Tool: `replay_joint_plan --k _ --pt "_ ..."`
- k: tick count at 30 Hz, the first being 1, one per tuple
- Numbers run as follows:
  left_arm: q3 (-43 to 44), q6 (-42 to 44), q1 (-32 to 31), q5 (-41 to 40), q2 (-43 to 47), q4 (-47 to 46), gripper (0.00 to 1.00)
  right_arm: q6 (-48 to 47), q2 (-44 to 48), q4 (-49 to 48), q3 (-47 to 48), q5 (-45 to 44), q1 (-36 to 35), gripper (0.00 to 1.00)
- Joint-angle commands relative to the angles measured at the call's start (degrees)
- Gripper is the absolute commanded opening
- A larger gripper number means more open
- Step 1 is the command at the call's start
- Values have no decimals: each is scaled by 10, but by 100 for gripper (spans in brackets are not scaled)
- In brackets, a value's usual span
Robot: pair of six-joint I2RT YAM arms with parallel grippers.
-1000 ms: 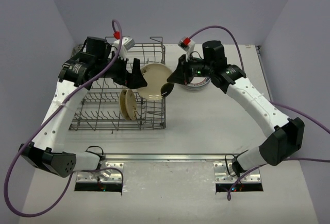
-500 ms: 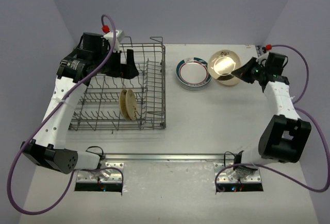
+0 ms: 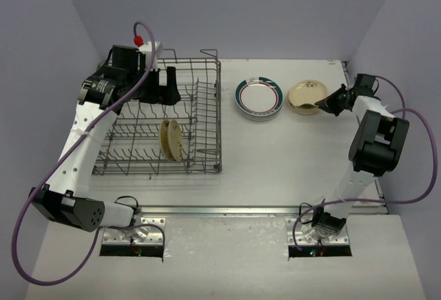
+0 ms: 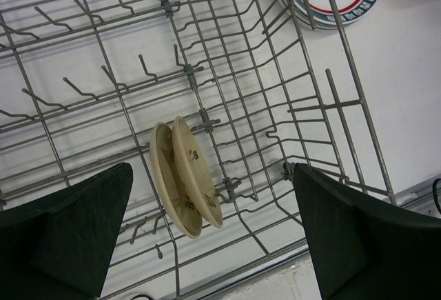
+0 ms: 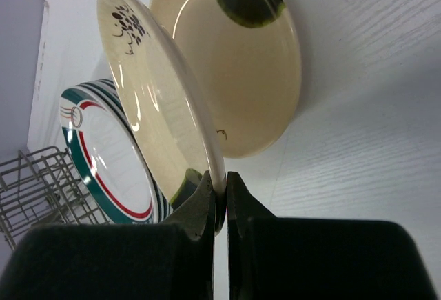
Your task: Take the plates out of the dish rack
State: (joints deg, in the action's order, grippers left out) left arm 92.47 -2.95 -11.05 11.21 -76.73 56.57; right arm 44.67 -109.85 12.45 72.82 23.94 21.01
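The grey wire dish rack (image 3: 219,114) stands at the left. Two tan plates (image 3: 172,141) lean upright together between its tines (image 4: 186,179). My left gripper (image 3: 167,86) hovers open above the rack (image 4: 324,103), its fingers wide on either side of those plates (image 4: 210,196), holding nothing. A stack of green-and-red banded plates (image 3: 259,98) lies on the table to the right of the rack. Further right, my right gripper (image 3: 324,101) is shut on the rim of a tilted tan plate (image 5: 158,100), just above another tan plate (image 5: 241,72) lying flat.
The banded stack (image 5: 103,155) sits close beside the held plate, with a corner of the rack (image 5: 34,190) behind it. The back wall and right wall stand near the right arm. Cables loop from both wrists.
The right arm has carried a tan plate from above the rack to the far right and lowered it over the flat one. The left gripper stayed wide open above the rack.
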Motion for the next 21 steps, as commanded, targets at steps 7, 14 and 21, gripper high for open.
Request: replay_joint_plan --k 7,14,21 --pt "-18 4 9 -19 4 -16 100 20 -58 -43 63 12 3 20" --pt "-25 -4 9 -37 7 -22 100 4 -11 -36 47 5 3 96" --pt "-70 2 9 -72 11 2 90 -93 106 14 31 -46 -13 99"
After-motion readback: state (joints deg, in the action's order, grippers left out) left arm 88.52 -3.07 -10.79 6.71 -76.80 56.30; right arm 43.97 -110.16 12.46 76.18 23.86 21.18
